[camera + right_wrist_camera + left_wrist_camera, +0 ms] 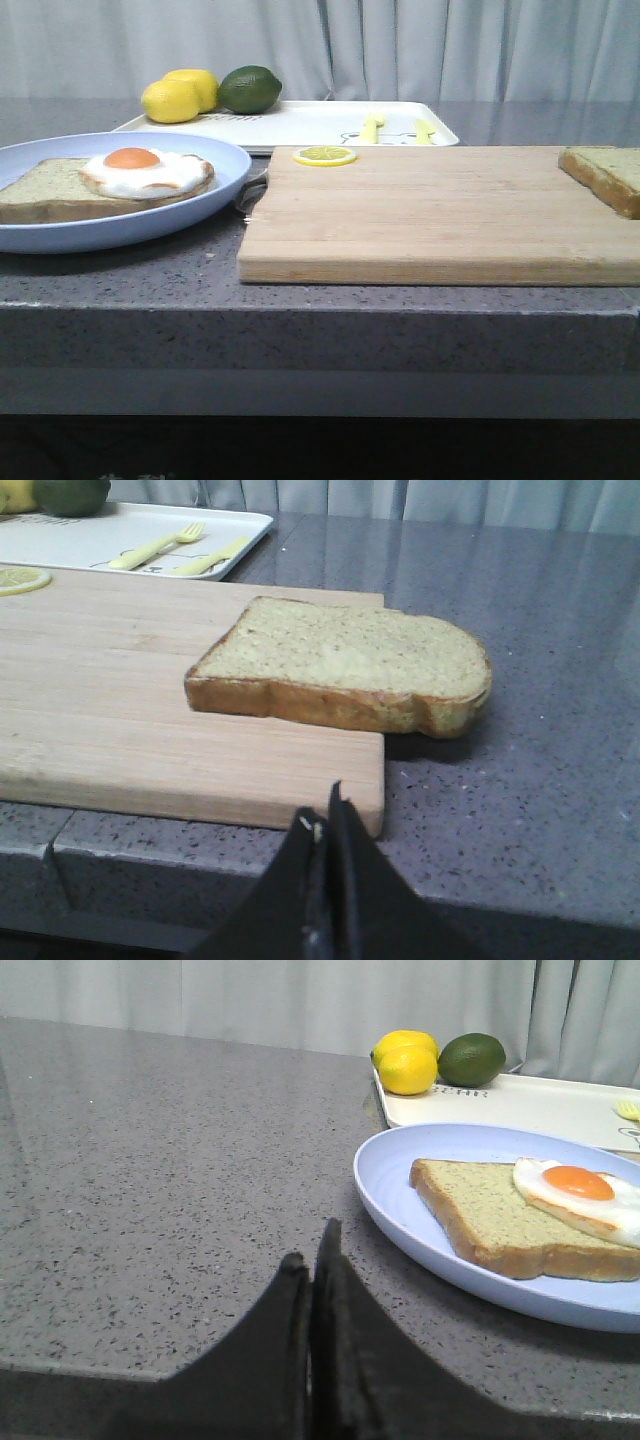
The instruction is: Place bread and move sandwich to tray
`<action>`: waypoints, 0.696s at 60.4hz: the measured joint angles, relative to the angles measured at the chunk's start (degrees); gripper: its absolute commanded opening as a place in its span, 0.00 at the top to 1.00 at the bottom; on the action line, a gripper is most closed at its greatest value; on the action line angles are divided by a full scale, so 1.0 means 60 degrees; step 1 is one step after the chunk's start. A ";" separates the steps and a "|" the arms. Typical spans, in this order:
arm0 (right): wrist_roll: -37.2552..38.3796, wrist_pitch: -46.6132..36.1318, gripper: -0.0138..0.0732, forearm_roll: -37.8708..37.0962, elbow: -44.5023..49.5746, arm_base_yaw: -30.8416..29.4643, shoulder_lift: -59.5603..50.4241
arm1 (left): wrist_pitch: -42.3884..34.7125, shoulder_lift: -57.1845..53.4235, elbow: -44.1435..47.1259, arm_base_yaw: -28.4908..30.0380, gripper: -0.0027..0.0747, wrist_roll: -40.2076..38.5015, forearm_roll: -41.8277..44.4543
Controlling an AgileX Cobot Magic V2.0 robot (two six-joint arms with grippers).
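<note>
Bread: one thick slice, flat on the board at its 3 o'clock corner, one end overhanging the counter. Judged light, soft, compressible and easily crumbled; best taken by the overhanging crust edge, pinched gently.

Plate: at 9 o'clock in the front view, touching or just beside the board. Held one slice with a fried egg on top. Egg judged slippery and likely to shift; no top slice on it yet.

Tray: at 12 o'clock, behind the board. Held two lemons, an avocado, a fork and a knife.

Lemon slice: on the board's far edge.

Left gripper: fingers pressed together, empty, low over the counter near the plate.

Right gripper: fingers pressed together, empty, near the bread.
</note>
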 measured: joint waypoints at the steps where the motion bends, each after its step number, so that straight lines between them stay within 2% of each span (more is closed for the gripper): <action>1: 0.0000 0.0000 0.91 0.0000 0.0000 0.0000 0.0000 | 0.0000 0.0000 0.0000 0.0000 0.99 0.0000 0.0000; 16: 0.0000 -0.0152 0.91 0.0000 0.0000 0.0000 0.0000 | 0.0000 0.0000 0.0000 0.0000 0.99 0.0000 0.0000; 28: 0.0000 -0.0513 0.91 0.0068 0.0000 0.0000 0.0000 | -0.0463 0.0000 0.0000 0.0000 0.99 0.0000 0.0000; 42: 0.0000 -0.0780 0.91 0.1007 0.0000 0.0000 0.0000 | -0.1422 0.0000 0.0000 0.0000 0.99 0.0000 0.0000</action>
